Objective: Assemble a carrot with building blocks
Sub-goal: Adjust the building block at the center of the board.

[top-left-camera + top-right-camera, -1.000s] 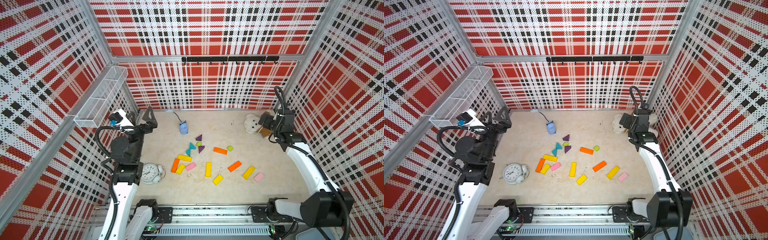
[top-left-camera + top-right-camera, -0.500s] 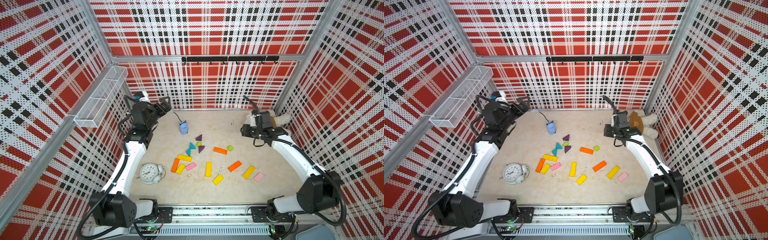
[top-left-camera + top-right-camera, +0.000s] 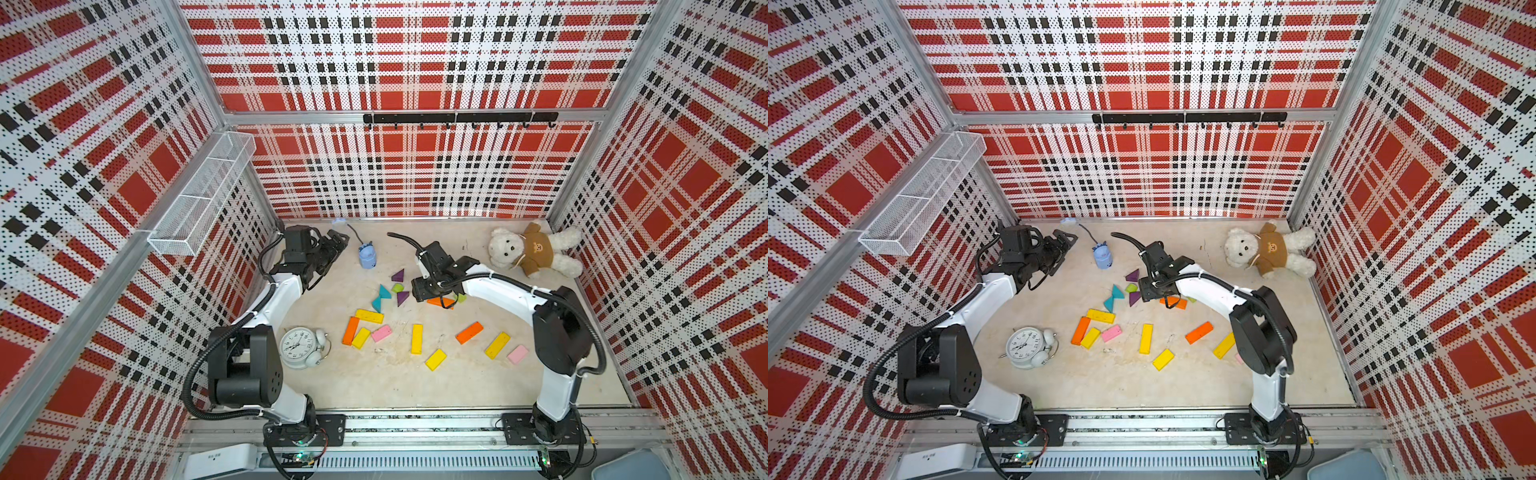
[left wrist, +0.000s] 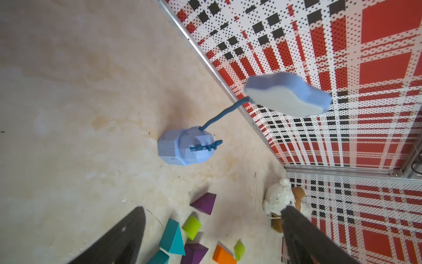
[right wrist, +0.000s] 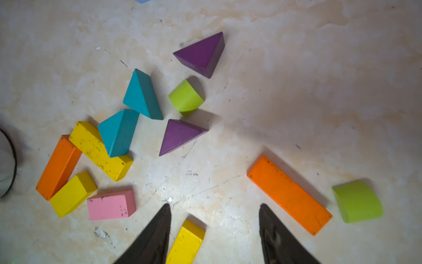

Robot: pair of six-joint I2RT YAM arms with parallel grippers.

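Here, right fingers (image 5: 153,240) apart, orange bar (image 5: 288,194) just beside

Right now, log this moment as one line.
left pincer: open, empty | right pincer: open, empty, above building blocks | carrot: not assembled, pieces scattered

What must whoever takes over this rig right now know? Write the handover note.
Left gripper: open, empty, at the back near the blue toy.
Right gripper: open, empty, hovering beside an orange bar.
Blocks: all loose on the table. Teal triangles, purple triangles and lime stubs sit mid-table. Yellow bars and pink bars lie nearer the front.
Done: nothing joined into a carrot.
Left: the whole build.
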